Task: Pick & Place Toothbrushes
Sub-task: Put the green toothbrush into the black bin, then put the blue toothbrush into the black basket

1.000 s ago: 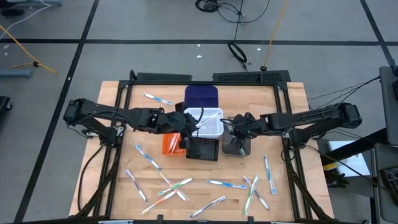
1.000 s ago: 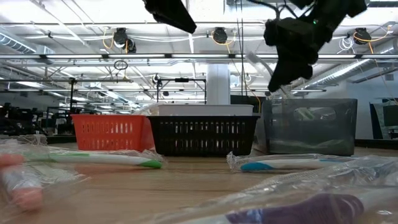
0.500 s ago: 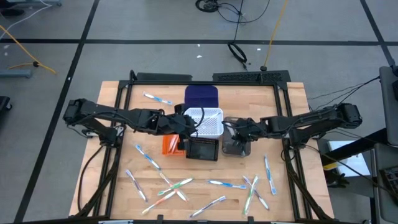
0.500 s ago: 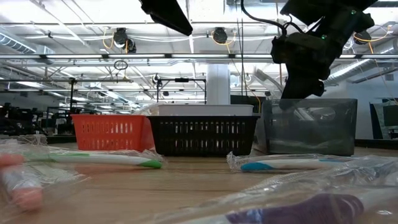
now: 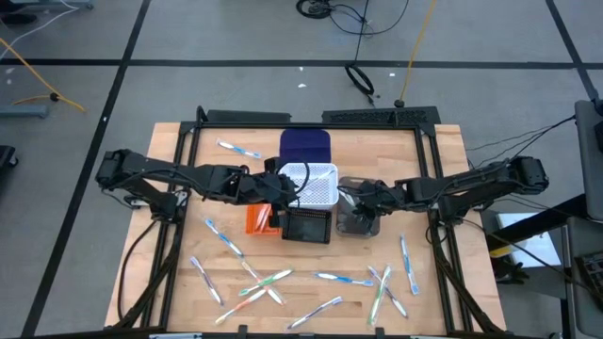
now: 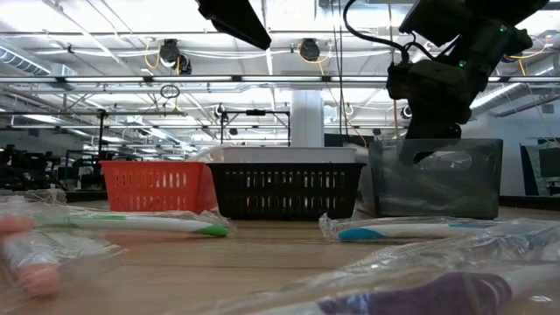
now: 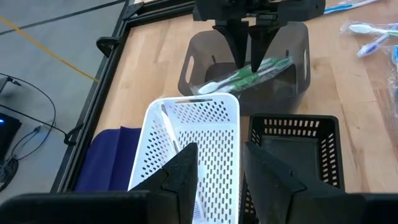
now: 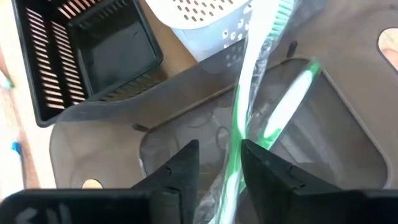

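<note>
Green-and-white plastic toothbrush (image 7: 242,74), sealed in a clear wrapper, lies slanted inside the smoky translucent grey plastic bin (image 7: 298,56). Its head points toward the white perforated plastic basket (image 7: 149,118) next door. The right gripper (image 7: 249,62) reaches over it at a slant, dipped into the bin's mouth. Its fingers are slightly parted, and the handle runs loose through the gap, so the brush looks released rather than grasped.

To finish this drop cleanly, the gripper should probably open a little wider and rise straight up. That would keep the crinkly wrapper from snagging and dragging the brush back over the rim. The brush should sit fully below the bin's edge before the arm swings away.

The left gripper (image 7: 219,152) waits above the white basket, fingers apart and holding nothing. 1 pale toothbrush (image 7: 169,127) can be seen inside that basket.

4 containers stand clustered at the middle of the wooden table (image 5: 443,151):
- the grey bin
- the white basket
- a black slatted plastic basket (image 7: 329,143)
- an orange slatted plastic basket (image 5: 254,218)

1 dark blue flat sheet (image 5: 304,146) lies just behind the white basket.

About 12 wrapped toothbrushes lie loose on the table:
- 1 alone near the back (image 5: 238,149)
- the rest scattered across the front, including a blue-accented one (image 5: 341,278)
- an overlapping cluster toward the right (image 5: 384,287), which makes the exact count uncertain
</note>
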Available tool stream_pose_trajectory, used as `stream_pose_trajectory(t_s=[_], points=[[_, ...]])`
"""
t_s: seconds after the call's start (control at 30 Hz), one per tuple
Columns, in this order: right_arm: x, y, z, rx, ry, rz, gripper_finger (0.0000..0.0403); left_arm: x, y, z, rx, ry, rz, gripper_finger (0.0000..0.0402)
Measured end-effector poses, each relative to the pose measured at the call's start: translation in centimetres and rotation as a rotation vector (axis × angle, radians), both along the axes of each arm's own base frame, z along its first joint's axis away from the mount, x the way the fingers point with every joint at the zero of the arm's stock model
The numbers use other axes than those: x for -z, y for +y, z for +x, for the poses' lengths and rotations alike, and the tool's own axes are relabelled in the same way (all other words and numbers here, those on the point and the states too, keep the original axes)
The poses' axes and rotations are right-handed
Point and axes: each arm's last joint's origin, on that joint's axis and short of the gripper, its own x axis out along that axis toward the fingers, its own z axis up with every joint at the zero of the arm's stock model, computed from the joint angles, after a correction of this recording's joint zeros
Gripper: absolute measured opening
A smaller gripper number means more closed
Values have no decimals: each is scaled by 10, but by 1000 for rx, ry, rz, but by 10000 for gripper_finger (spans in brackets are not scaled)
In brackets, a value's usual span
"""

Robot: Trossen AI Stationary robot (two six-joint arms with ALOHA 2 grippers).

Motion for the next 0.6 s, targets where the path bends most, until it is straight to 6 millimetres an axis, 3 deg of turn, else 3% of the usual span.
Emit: stream_pose_trajectory(t_s=[0.2,0.37,0.6], points=[[-5,0,-2,-19,-25,-14,111,0,0,0,-3,-1,-4,127],[-21,0,-10,-31,-101,-18,101,0,0,0,-9,-4,-11,127],[-39,6,-26,-117,-166,203,93,0,0,0,-18,-6,-22,127]])
